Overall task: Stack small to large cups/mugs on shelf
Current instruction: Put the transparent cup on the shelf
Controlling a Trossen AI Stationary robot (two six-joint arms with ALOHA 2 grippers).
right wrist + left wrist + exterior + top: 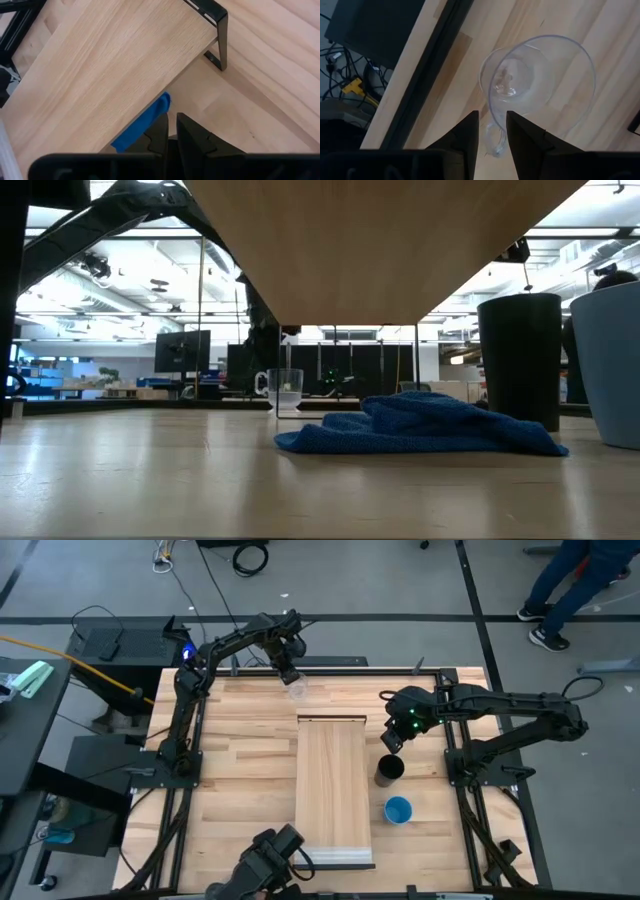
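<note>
The clear cup (297,690) (285,392) stands upright on its base near the table's far edge; it has a small handle (496,140). My left gripper (492,131) hovers over it, narrowly open, with the handle showing between the fingers. The black cup (389,771) (520,360) and the blue cup (398,810) (610,365) stand on the table right of the shelf (333,790). The shelf is raised on dark legs, its underside (380,250) overhead. My right gripper (392,741) (172,131) is shut, just beyond the black cup, beside the shelf's right edge (115,75).
A crumpled blue cloth (420,425) (142,127) lies on the table under the shelf. A dark metal shelf leg (220,35) stands near my right gripper. Another dark device (270,860) sits at the near edge. A person's legs (570,580) show beyond the far right corner.
</note>
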